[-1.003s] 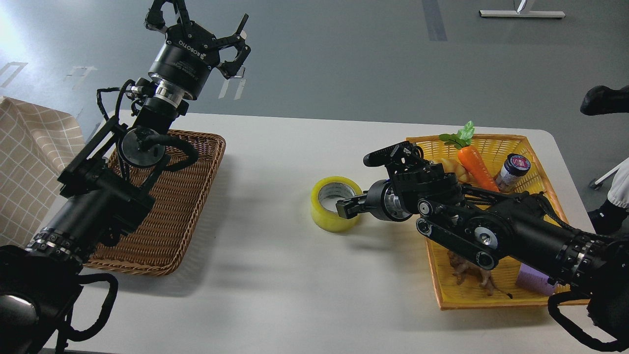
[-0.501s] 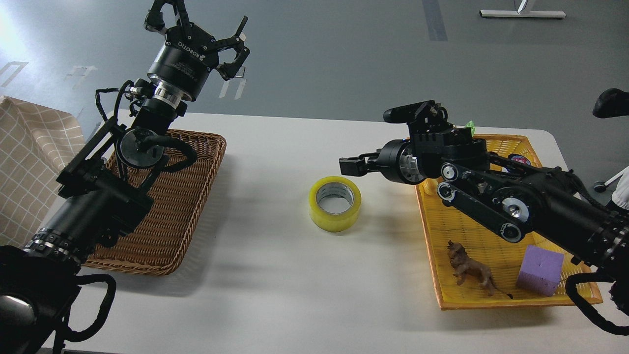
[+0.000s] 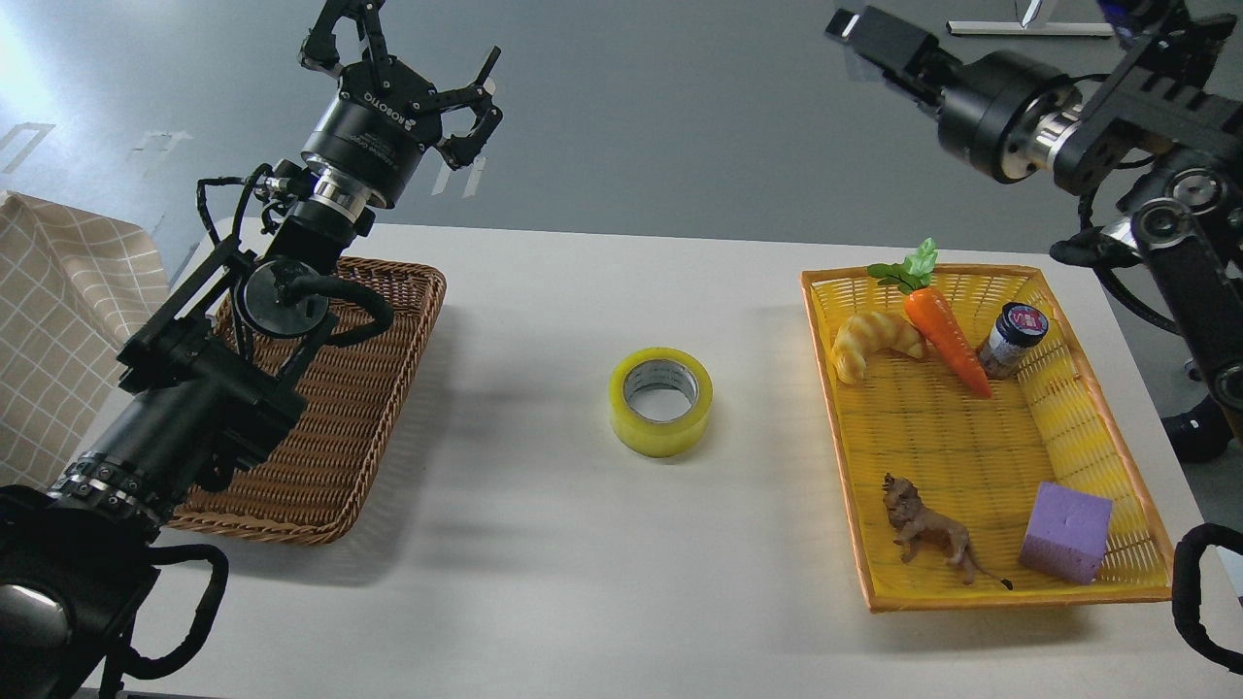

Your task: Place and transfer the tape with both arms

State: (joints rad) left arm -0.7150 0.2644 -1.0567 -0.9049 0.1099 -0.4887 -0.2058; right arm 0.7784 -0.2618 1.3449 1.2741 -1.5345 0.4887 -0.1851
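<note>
The tape (image 3: 661, 401), a yellow roll with a grey-white core, lies flat on the white table (image 3: 544, 563) near its middle, free of both grippers. My left gripper (image 3: 418, 63) is open with its fingers spread, raised high above the far edge of the table, behind the brown wicker basket (image 3: 379, 408) and far left of the tape. My right gripper (image 3: 869, 37) is raised at the top right, high above the yellow basket (image 3: 971, 456) and far from the tape. It looks blurred and dark, so its fingers cannot be told apart.
The yellow basket holds a croissant (image 3: 874, 340), a carrot (image 3: 942, 330), a small jar (image 3: 1010, 338), a toy lion (image 3: 927, 529) and a purple foam cube (image 3: 1065, 532). The wicker basket sits partly under my left arm. A checked cloth (image 3: 58, 320) hangs at the left edge.
My right gripper let go of the tape, then rose up and to the right, away from the table. The tape stays near the table's middle. My left gripper barely moved.
</note>
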